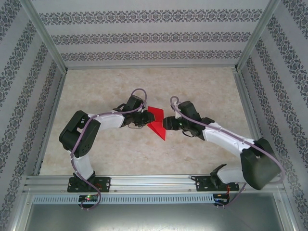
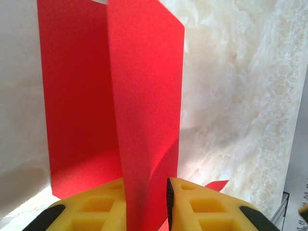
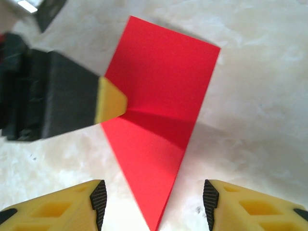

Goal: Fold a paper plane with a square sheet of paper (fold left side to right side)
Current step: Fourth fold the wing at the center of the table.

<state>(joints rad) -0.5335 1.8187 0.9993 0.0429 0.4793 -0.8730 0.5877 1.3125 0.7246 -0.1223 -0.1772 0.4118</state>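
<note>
The square sheet of paper is bright red and lies mid-table, creased into a pointed shape whose tip faces the arms. In the right wrist view the paper bends up along a crease, its far part raised. My left gripper is at the sheet's left edge. A raised flap of paper stands between its fingers, leaning on the left one, with a narrow gap still showing at the right pad. One left fingertip touches the crease. My right gripper hovers open over the tip, fingers apart either side of it.
The tabletop is pale marble-patterned, fenced by aluminium posts and patterned walls. The two arms nearly meet over the paper in the middle. Bare table stretches behind and to both sides.
</note>
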